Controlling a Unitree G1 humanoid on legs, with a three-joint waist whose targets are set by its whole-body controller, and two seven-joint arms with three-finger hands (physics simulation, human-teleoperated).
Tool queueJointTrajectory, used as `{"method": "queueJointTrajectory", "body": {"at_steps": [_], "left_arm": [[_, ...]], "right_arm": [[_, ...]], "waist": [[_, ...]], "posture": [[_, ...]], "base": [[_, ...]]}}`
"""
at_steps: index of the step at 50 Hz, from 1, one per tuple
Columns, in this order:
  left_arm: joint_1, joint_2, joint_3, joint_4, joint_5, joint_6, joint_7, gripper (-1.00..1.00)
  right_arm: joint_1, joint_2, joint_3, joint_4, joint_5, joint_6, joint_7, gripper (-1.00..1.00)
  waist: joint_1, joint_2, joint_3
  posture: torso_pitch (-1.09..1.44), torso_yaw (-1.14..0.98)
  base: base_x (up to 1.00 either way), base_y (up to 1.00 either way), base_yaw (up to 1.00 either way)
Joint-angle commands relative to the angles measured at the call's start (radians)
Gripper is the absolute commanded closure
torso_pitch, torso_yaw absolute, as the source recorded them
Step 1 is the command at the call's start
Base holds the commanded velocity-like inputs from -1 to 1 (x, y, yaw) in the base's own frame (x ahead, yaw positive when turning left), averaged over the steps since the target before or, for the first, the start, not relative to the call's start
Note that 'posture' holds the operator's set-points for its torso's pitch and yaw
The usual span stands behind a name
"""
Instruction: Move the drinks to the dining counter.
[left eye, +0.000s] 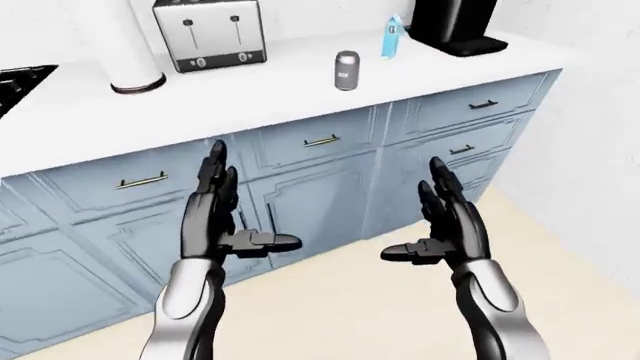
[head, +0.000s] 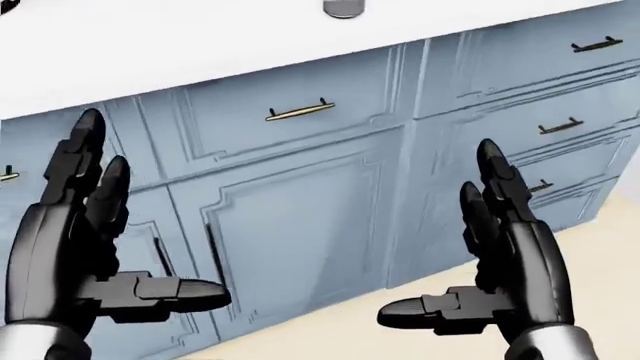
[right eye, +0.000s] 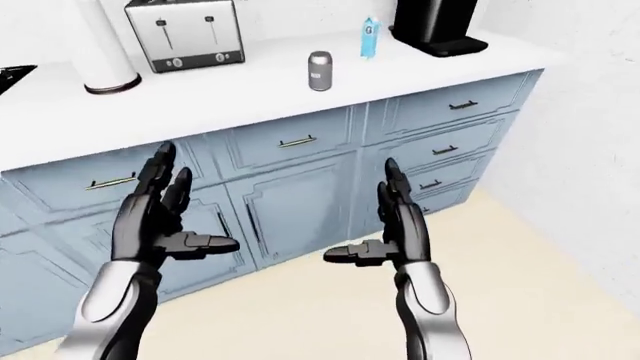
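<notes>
Both hands raised over the floor, empty. Left hand (left eye: 215, 217) spread wide, fingers (left eye: 212, 169) pointing up, thumb jutting toward the view's centre, grasping nothing. Right hand (left eye: 448, 229) likewise released, fingers straight and upright, thumb aimed left, palm facing its partner across a clear gap.

On the white bench (left eye: 250, 94), toward the top of the left-eye view: a grey drink can (left eye: 346, 70) standing upright near the edge, and beyond it to the right a small blue drink carton (left eye: 390, 35), also upright, just beside a black coffee machine (left eye: 455, 26). Well apart from both hands. Left of the can, a silver toaster (left eye: 208, 34) with two black levers, then a white paper-towel roll (left eye: 130, 45) upright. Dark stove corner (left eye: 20, 82) at far left.

Below, blue cabinet fronts (left eye: 320, 187) with brass and black bar handles; cream floor (left eye: 400, 315) at the bottom; white wall (left eye: 600, 150) on the right.
</notes>
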Motion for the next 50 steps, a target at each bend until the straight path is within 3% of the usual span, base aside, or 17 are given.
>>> {"method": "queueJointTrajectory", "body": {"at_steps": [1,2,7,9,10,13,16,19,21,22,23,26,41,44,45,47,50], "left_arm": [[-0.007,0.006,0.012,-0.032,-0.005,-0.029,-0.002,-1.0],[-0.004,0.006,0.014,-0.035,-0.007,-0.03,-0.002,-1.0],[0.003,0.006,0.013,-0.036,-0.008,-0.035,-0.004,-1.0],[0.005,0.005,0.013,-0.038,-0.009,-0.036,-0.004,-1.0],[0.005,0.006,0.013,-0.042,-0.009,-0.033,-0.004,-1.0],[0.001,0.008,0.016,-0.053,-0.011,-0.021,-0.005,-1.0],[0.0,0.009,0.017,-0.059,-0.012,-0.014,-0.005,-1.0],[0.0,0.008,0.023,-0.064,-0.027,-0.007,-0.006,-1.0],[-0.003,0.009,0.024,-0.069,-0.029,0.0,-0.004,-1.0],[0.0,0.01,0.022,-0.075,-0.029,0.004,-0.004,-1.0],[-0.001,0.01,0.023,-0.078,-0.031,0.007,-0.005,-1.0],[-0.008,0.015,0.033,-0.092,-0.038,0.026,-0.005,-1.0],[-0.084,0.041,0.065,-0.099,-0.064,0.092,0.01,-1.0],[-0.121,0.056,0.07,-0.1,-0.071,0.13,0.016,-1.0],[-0.136,0.062,0.073,-0.106,-0.075,0.148,0.018,-1.0],[-0.154,0.07,0.082,-0.123,-0.082,0.178,0.021,-1.0],[-0.168,0.079,0.09,-0.137,-0.088,0.2,0.024,-1.0]], "right_arm": [[-0.021,0.002,0.008,-0.049,-0.003,-0.043,0.013,-1.0],[-0.022,0.002,0.009,-0.05,-0.005,-0.043,0.013,-1.0],[-0.021,0.004,0.013,-0.057,-0.013,-0.044,0.021,-1.0],[-0.018,0.006,0.018,-0.057,-0.018,-0.047,0.023,-1.0],[-0.017,0.006,0.02,-0.065,-0.019,-0.042,0.024,-1.0],[-0.017,0.008,0.019,-0.066,-0.02,-0.044,0.027,-1.0],[-0.012,0.009,0.024,-0.088,-0.023,-0.031,0.027,-1.0],[-0.011,0.006,0.022,-0.068,-0.039,-0.059,0.029,-1.0],[-0.017,0.012,0.011,-0.062,-0.026,-0.051,0.023,-1.0],[-0.019,0.011,0.012,-0.067,-0.022,-0.042,0.024,-1.0],[-0.022,0.01,0.013,-0.08,-0.018,-0.03,0.023,-1.0],[-0.026,0.006,0.013,-0.101,-0.009,-0.018,0.031,-1.0],[-0.105,-0.025,-0.013,-0.157,-0.039,0.07,0.023,-1.0],[-0.122,-0.028,-0.017,-0.164,-0.034,0.085,0.026,-1.0],[-0.125,-0.029,-0.017,-0.167,-0.035,0.088,0.026,-1.0],[-0.128,-0.03,-0.018,-0.175,-0.032,0.094,0.026,-1.0],[-0.136,-0.03,-0.017,-0.18,-0.032,0.106,0.023,-1.0]], "waist": [[0.001,-0.016,-0.01],[0.0,-0.009,0.017],[-0.003,0.037,0.035],[-0.005,0.073,0.042],[0.004,0.11,0.023],[0.022,0.083,0.011],[0.031,0.089,-0.005],[0.044,0.075,0.018],[0.04,-0.1,-0.002],[0.06,-0.097,-0.006],[0.024,-0.046,0.024],[0.033,-0.04,-0.007],[0.01,0.019,0.001],[0.015,0.148,0.03],[0.013,0.103,0.041],[0.026,0.093,-0.001],[0.036,0.085,-0.006]], "posture": [[0.0,0.0],[0.0,0.0],[0.0,0.0],[0.0,0.0],[0.0,0.0],[0.0,0.0],[0.0,0.0],[0.0,0.0],[0.0,0.0],[0.0,0.0],[0.0,0.0],[0.0,0.0],[0.0,0.0],[0.0,0.0],[0.0,0.0],[0.0,0.0],[0.0,0.0]], "base": [[0.21,-1.0,0.0],[0.23,-1.0,0.0],[0.22,-1.0,0.0],[0.22,-1.0,0.0],[0.23,-1.0,0.0],[0.22,-1.0,0.0],[0.22,-1.0,0.0],[0.16,-0.67,0.0],[0.0,0.0,0.45],[0.0,0.0,1.0],[0.0,0.0,1.0],[0.0,0.0,1.0],[0.0,-0.02,0.73],[0.2,-0.92,0.0],[0.23,-1.0,0.0],[0.22,-1.0,0.0],[0.22,-1.0,0.0]]}}
